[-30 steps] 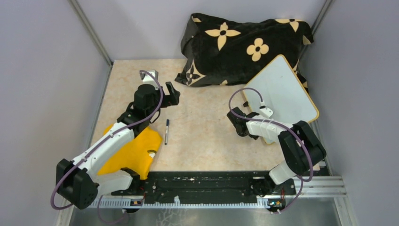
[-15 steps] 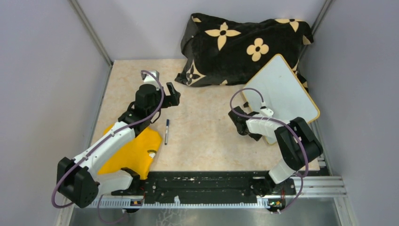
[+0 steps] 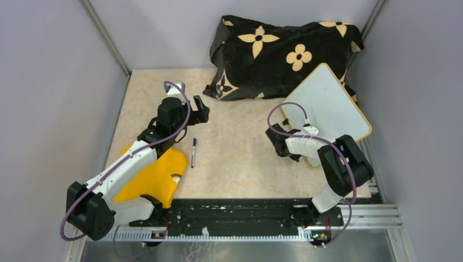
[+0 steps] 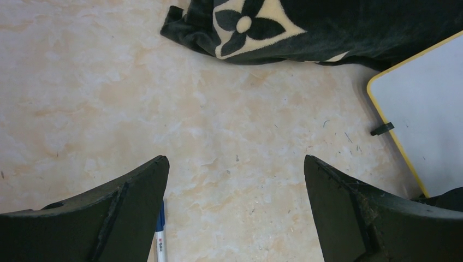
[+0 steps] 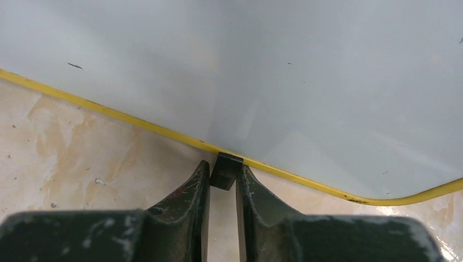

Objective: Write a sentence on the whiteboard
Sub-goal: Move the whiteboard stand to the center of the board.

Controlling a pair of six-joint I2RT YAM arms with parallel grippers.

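And the right hand [image 5: 222, 180] pinches the black foot [image 5: 226, 166] of the whiteboard [image 3: 327, 103] lying far right on the tabletop [image 3: 235, 164], probably to drag it nearer, while the left hand [image 4: 235, 164] hovers spread wide near the pen [image 3: 193, 152].

The work surface was a beige, marble-patterned tabletop [image 3: 240, 158], mottled with paler and tan patches and, seen close from the wrist cameras, flecked with small dark specks. Plain pale lavender-grey panels boxed it in: a left wall [image 3: 49, 98], a back wall [image 3: 164, 27] and a right wall [image 3: 420, 109], meeting at two slanting aluminium corner posts [image 3: 106, 38]. Along the near edge ran a black mounting strip [image 3: 235, 210] on a toothed aluminium rail [image 3: 377, 215], with a grey metal sheet [image 3: 245, 248] below it, and the light was soft and even, casting only faint shadows.
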